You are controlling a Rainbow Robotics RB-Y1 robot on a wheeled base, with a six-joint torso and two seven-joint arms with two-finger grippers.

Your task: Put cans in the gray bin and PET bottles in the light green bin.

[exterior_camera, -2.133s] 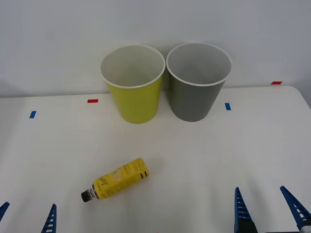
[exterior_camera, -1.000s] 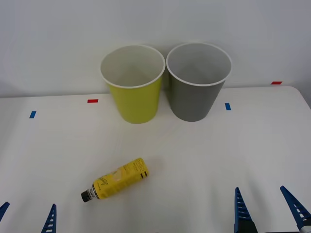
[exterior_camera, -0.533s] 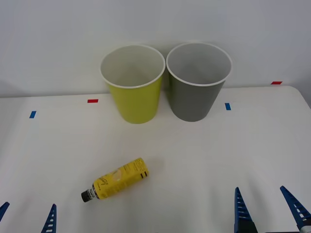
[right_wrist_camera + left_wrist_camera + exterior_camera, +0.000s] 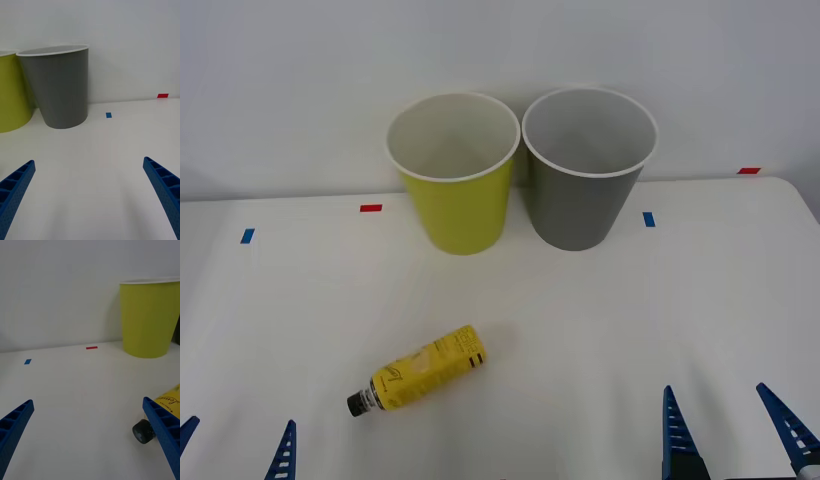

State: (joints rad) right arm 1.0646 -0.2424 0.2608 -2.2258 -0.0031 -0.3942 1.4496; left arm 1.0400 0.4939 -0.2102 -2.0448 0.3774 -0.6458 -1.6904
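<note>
A small PET bottle (image 4: 418, 370) with a yellow label and black cap lies on its side on the white table, cap toward the near left; its cap end (image 4: 144, 430) shows in the left wrist view. The light green bin (image 4: 453, 172) (image 4: 150, 318) and the gray bin (image 4: 588, 166) (image 4: 58, 85) stand upright side by side at the back, both with nothing visible inside. My left gripper (image 4: 235, 450) (image 4: 88, 442) is open at the near left edge, just left of the bottle. At the near right edge, my right gripper (image 4: 735, 435) (image 4: 90, 198) is open, holding nothing.
Small red tape marks (image 4: 370, 208) (image 4: 748, 171) and blue tape marks (image 4: 247, 236) (image 4: 648, 219) lie on the table (image 4: 630, 310). A white wall rises behind the bins. Open table surface lies between the grippers and the bins.
</note>
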